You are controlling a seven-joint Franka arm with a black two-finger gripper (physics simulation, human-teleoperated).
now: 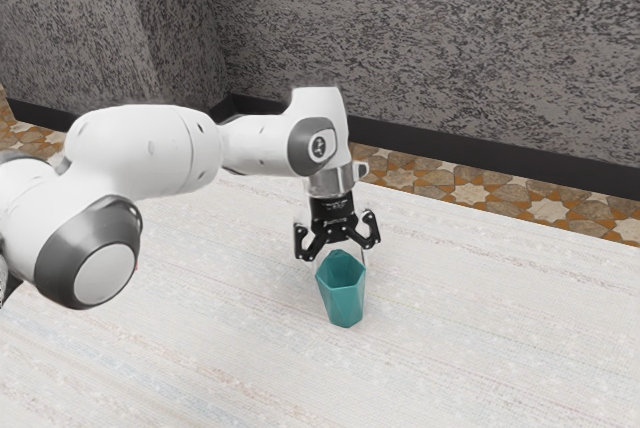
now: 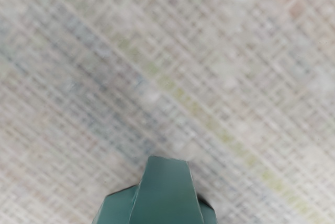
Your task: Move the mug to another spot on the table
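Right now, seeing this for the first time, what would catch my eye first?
A big white arm reaches in from the exterior view's left, its black tool closed on a teal mug. The mug is held upright above the pale table, with a rough grey wall behind.

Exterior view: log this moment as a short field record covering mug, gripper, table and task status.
mug: teal faceted mug, upright, held above the table
gripper: black two-finger gripper, closed on the mug
grasp: mug held between the fingers
table: pale streaked table
task status: mug gripped and lifted
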